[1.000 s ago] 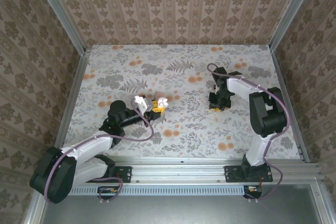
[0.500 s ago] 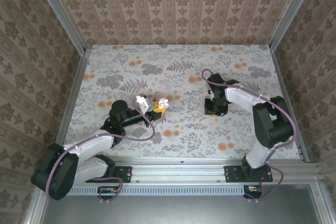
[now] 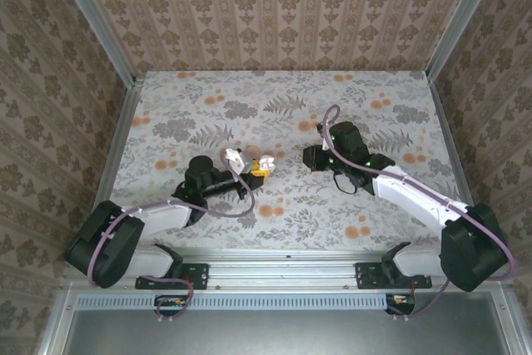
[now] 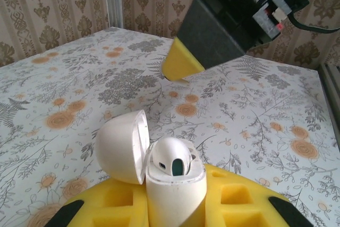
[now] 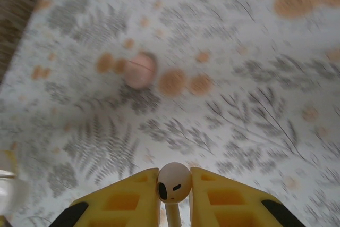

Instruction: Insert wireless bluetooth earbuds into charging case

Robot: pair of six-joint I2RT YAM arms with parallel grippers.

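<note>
Floral tabletop [image 3: 208, 97] between damask-papered walls [image 3: 283, 6] and aluminium corner posts [image 3: 93, 18].

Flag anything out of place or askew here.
Nothing damaged. One stray: a salmon-pink disc lies loose on the table, blurred in the right wrist view. The charging case is open with one earbud seated; the right gripper pinches the other earbud.
</note>
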